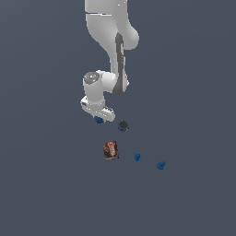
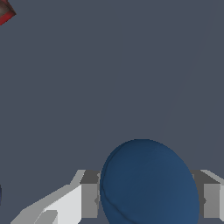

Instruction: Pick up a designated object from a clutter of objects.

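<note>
The gripper sits low in the exterior view, just above centre, and the blue ball peeks out from under it, mostly hidden by the white hand. The wrist view fills in the rest: the ball bulges large between the two grey fingers, one on each side and both against it (clenched on the ball, by the look of it). Whether the ball is clear of the floor cannot be told. Just right sits the dark round item. Lower down, the red-brown box, then two lumpy blue pieces trailing toward the lower right, too small for detail. The box's corner is cut off by the wrist view's edge.
</note>
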Controlling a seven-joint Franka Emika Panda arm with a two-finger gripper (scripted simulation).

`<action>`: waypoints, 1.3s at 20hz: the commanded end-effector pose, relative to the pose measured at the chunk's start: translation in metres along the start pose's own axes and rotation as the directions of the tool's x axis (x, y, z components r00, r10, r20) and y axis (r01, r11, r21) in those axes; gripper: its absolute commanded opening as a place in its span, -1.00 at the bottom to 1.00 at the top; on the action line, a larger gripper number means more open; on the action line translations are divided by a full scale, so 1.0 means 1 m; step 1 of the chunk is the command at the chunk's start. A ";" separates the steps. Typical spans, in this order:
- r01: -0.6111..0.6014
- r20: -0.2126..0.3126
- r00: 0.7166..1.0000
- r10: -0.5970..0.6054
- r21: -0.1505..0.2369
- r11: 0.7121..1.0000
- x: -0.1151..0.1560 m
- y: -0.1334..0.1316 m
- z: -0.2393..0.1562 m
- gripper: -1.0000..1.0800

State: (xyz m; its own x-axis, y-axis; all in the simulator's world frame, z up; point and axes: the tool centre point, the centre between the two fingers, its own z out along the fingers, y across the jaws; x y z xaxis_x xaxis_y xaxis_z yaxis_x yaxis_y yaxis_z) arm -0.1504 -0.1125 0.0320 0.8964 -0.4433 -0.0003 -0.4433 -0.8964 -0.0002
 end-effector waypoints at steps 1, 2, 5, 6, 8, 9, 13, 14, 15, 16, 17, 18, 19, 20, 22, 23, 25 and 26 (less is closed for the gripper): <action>0.000 -0.001 1.000 0.000 0.000 1.000 0.001 -0.001 -0.002 -1.00; 0.000 -0.001 1.000 0.000 0.000 1.000 0.002 -0.002 -0.004 -1.00; 0.000 -0.001 1.000 0.000 0.000 1.000 0.006 -0.007 -0.011 -1.00; 0.000 -0.001 1.000 0.000 0.000 1.000 0.008 -0.008 -0.014 -1.00; 0.000 -0.001 1.000 0.000 0.000 1.000 0.012 -0.013 -0.021 -1.00; 0.000 -0.001 1.000 0.000 0.000 1.000 0.014 -0.015 -0.025 -1.00; 0.000 -0.001 1.000 0.000 -0.001 1.000 0.026 -0.027 -0.045 -1.00; 0.000 -0.001 1.000 0.000 -0.002 1.000 0.029 -0.030 -0.051 -1.00; -0.001 -0.001 1.000 0.001 -0.002 1.000 0.033 -0.034 -0.057 -1.00; -0.001 -0.001 1.000 0.001 -0.002 1.000 0.037 -0.038 -0.064 -1.00; -0.001 -0.001 1.000 0.001 -0.003 1.000 0.041 -0.042 -0.071 -1.00; -0.001 -0.001 1.000 0.001 -0.003 1.000 0.045 -0.047 -0.078 -1.00; -0.001 -0.001 1.000 0.001 -0.004 1.000 0.050 -0.051 -0.086 -1.00; -0.001 -0.001 1.000 0.001 -0.004 1.000 0.054 -0.056 -0.093 -1.00; -0.001 -0.002 1.000 0.001 -0.004 1.000 0.063 -0.065 -0.108 -1.00; -0.001 -0.002 1.000 0.001 -0.004 1.000 0.067 -0.069 -0.116 -1.00; -0.001 -0.002 1.000 0.001 -0.004 1.000 0.076 -0.079 -0.131 -1.00; -0.001 -0.002 1.000 0.001 -0.004 1.000 0.081 -0.084 -0.139 -1.00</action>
State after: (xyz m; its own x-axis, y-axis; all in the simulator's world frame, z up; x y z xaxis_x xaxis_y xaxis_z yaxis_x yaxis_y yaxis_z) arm -0.0500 -0.0769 0.1588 0.8960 -0.4441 0.0013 -0.4441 -0.8960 0.0036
